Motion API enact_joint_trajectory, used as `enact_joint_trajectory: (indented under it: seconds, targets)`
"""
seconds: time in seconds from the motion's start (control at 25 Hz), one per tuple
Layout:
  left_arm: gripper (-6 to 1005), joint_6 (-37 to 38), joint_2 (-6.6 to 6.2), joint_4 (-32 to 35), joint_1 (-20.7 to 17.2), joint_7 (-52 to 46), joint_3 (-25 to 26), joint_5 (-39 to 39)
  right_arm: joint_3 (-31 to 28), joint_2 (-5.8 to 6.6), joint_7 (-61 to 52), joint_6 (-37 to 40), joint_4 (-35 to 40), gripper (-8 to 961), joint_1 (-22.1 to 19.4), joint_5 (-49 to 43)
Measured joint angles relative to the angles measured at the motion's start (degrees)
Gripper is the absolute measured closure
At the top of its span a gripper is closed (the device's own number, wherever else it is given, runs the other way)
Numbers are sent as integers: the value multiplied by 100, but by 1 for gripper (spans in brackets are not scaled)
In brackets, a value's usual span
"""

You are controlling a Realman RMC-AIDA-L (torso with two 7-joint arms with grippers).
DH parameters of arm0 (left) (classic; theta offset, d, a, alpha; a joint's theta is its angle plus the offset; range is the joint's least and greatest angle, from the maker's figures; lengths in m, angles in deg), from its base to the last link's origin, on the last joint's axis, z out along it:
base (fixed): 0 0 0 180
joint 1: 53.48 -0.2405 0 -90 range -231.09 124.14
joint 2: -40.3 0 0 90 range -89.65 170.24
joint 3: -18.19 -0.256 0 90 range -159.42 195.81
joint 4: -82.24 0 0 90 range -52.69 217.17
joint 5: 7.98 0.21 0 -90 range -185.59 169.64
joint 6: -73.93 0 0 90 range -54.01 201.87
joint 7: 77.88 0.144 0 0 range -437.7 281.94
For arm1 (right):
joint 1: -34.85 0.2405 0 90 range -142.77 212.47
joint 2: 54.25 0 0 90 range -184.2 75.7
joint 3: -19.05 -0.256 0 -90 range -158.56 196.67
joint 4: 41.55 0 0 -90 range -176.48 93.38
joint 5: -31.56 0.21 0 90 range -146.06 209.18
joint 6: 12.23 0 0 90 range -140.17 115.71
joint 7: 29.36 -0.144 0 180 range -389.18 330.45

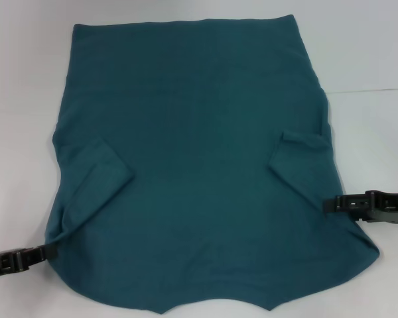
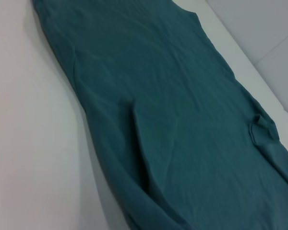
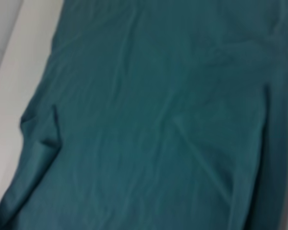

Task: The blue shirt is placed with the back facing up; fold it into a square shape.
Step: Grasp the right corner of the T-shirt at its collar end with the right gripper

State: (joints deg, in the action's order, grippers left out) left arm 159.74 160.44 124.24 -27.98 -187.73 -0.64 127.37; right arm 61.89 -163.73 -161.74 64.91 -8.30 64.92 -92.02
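Observation:
The blue shirt (image 1: pixel 199 146) lies spread flat on the white table (image 1: pixel 20 99), with both short sleeves folded inward onto the body, one at the left (image 1: pixel 96 169) and one at the right (image 1: pixel 302 159). My left gripper (image 1: pixel 52 251) lies low on the table and touches the shirt's near left edge. My right gripper (image 1: pixel 328 204) touches the shirt's right edge, below the folded sleeve. The left wrist view shows the shirt (image 2: pixel 182 110) with soft creases, and the right wrist view is filled by its fabric (image 3: pixel 158 120). Neither wrist view shows its own gripper.
The white table (image 2: pixel 33 143) surrounds the shirt on all sides. A seam in the table surface (image 1: pixel 368 89) runs off to the far right. The shirt's near edge (image 1: pixel 166 310) reaches the bottom of the head view.

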Motion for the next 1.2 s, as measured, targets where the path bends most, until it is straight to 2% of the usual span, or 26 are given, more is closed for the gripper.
enact_joint_trajectory:
  seconds: [0.28,1.2]
  targets:
    - [950,-10,18,-7,0,-1,21,-2,-21,57,-254,480,209,120,-64,-274]
    - [949,-72,53,-61,51,-1,30,-9,-157,105,-411,845,424,128,-73,-618]
